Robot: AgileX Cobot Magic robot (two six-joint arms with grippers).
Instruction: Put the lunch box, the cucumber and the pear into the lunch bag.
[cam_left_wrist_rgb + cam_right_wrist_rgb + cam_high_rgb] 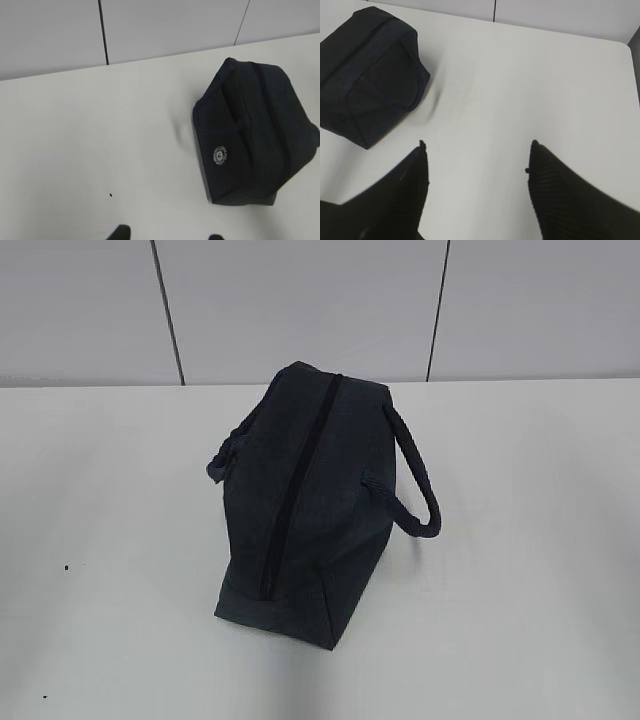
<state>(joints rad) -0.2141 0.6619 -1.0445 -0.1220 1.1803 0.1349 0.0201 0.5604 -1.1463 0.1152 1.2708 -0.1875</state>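
The dark navy lunch bag (pixel 310 505) stands on the white table (pixel 520 540), its top zipper shut along the ridge, rope handles hanging at both sides. It also shows in the left wrist view (pixel 252 135), with a round white logo on its side, and in the right wrist view (pixel 367 75). The lunch box, cucumber and pear are out of view. My left gripper (pixel 167 236) shows only two dark fingertips, set apart over bare table. My right gripper (pixel 477 150) is open and empty, right of the bag. Neither gripper shows in the exterior view.
A pale panelled wall (pixel 300 300) rises behind the table's far edge. A small dark speck (pixel 110 195) lies on the table left of the bag. The table's right edge (pixel 634 70) shows in the right wrist view.
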